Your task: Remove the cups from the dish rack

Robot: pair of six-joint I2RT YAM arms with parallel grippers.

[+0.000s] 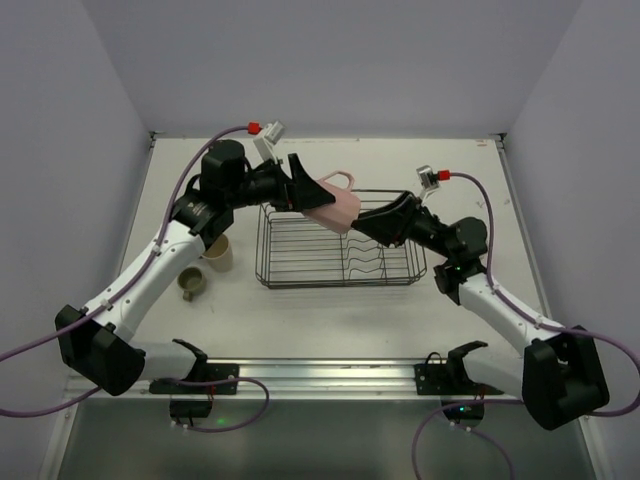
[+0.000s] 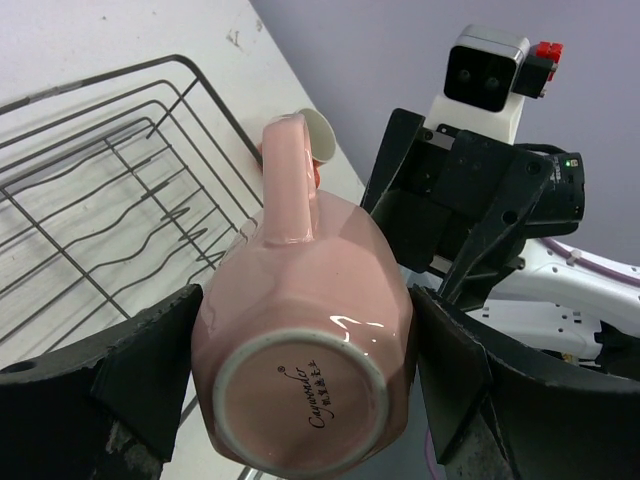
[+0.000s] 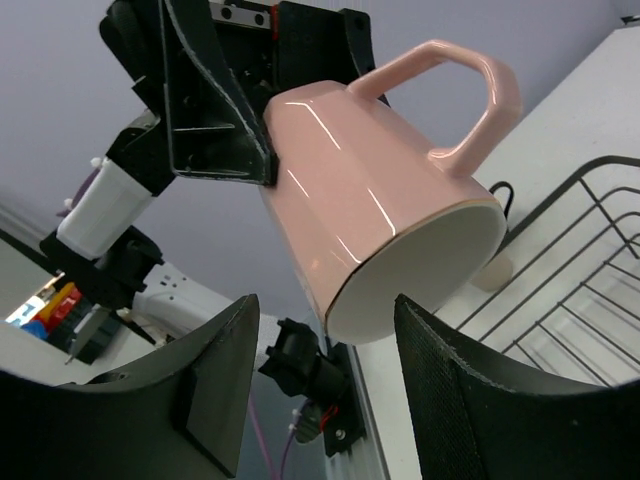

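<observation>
While the left pincer (image 2: pixel 305 315) clamps the pink cup (image 2: pixel 335 255), the right pincer (image 3: pixel 327 325) gapes just before its rim, apparently apart.

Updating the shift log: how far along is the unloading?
Done: cream cup and olive cup stand on the table left of the dish rack. In hand: the left gripper holds the pink mug above the rack; right gripper open beside it. Left: setting it down; visible rack looks bare.

Behind pink mug (image 2: pixel 310 300): most of orange cup (image 2: pixel 318 150) | cut at right edge: dish rack (image 3: pixel 605 160) | under left arm (image 1: pixel 160 262): cream cup (image 1: pixel 220 255) rim
</observation>
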